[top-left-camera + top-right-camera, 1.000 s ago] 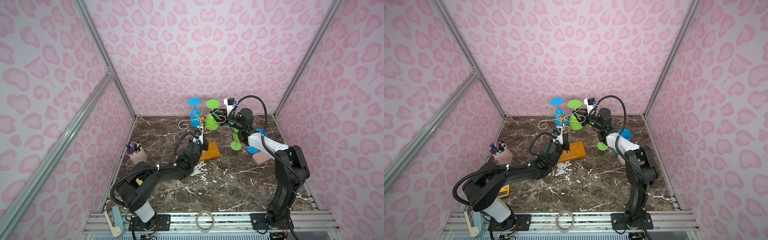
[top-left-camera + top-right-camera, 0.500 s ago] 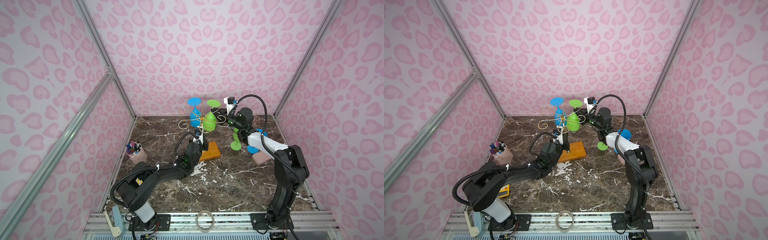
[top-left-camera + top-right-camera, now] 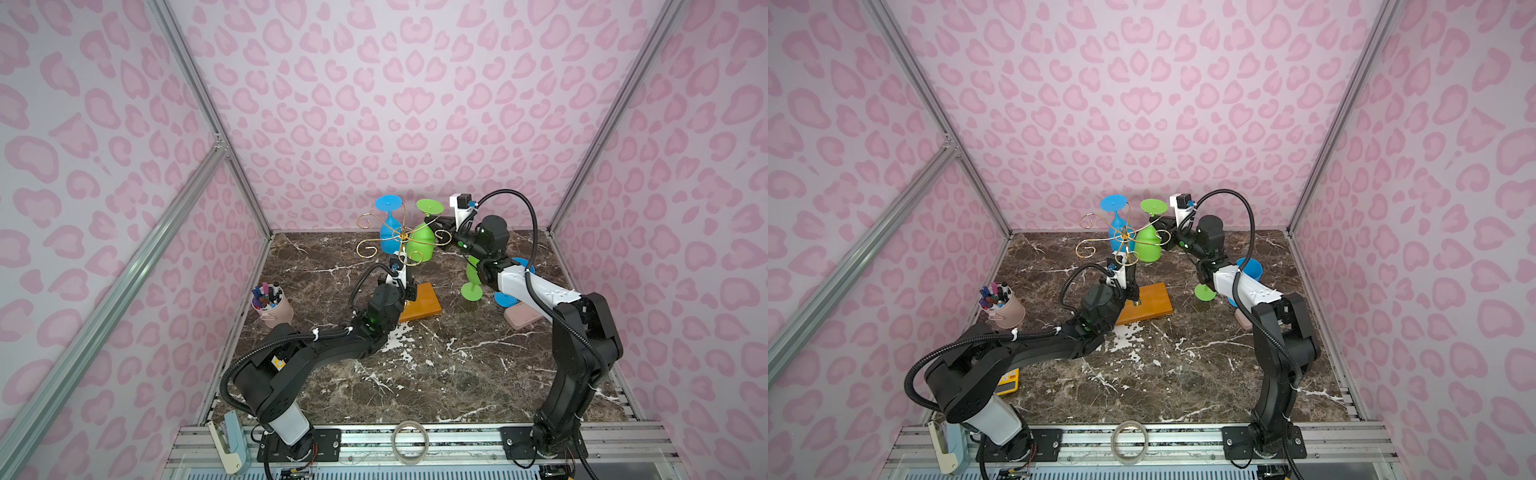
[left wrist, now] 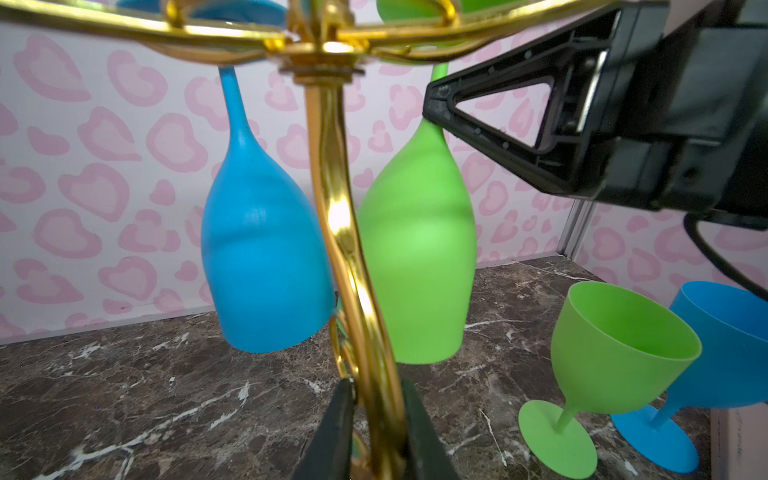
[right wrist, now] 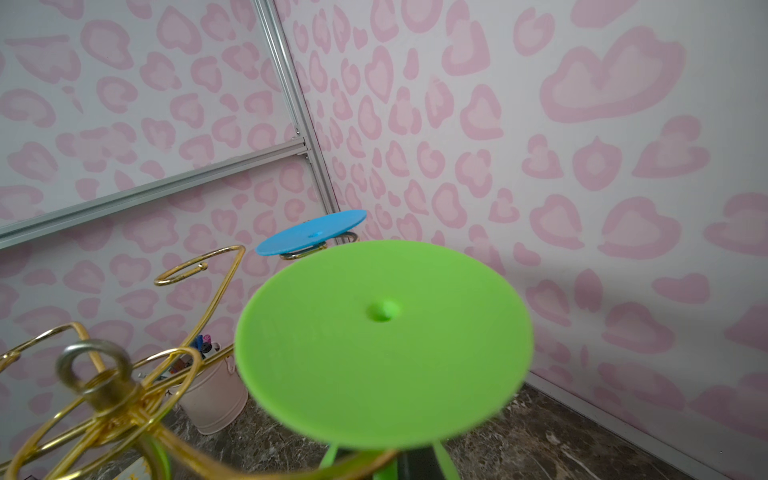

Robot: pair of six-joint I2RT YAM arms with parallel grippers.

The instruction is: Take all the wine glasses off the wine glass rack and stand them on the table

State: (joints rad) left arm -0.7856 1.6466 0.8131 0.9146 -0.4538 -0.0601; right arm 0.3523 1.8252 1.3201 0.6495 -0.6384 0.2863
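While the wine glass rack is clamped by the left gripper, the green wine glass, hanging stem-up at upper centre, is held at its stem from frame right by the closed right gripper.

The wine glass rack is glossy gold metal wire on a glossy wooden base. The green wine glass and blue wine glass are matt plastic. The tabletop is polished marble.

Left hand clamped, raised; right hand closed, raised, arm outstretched.
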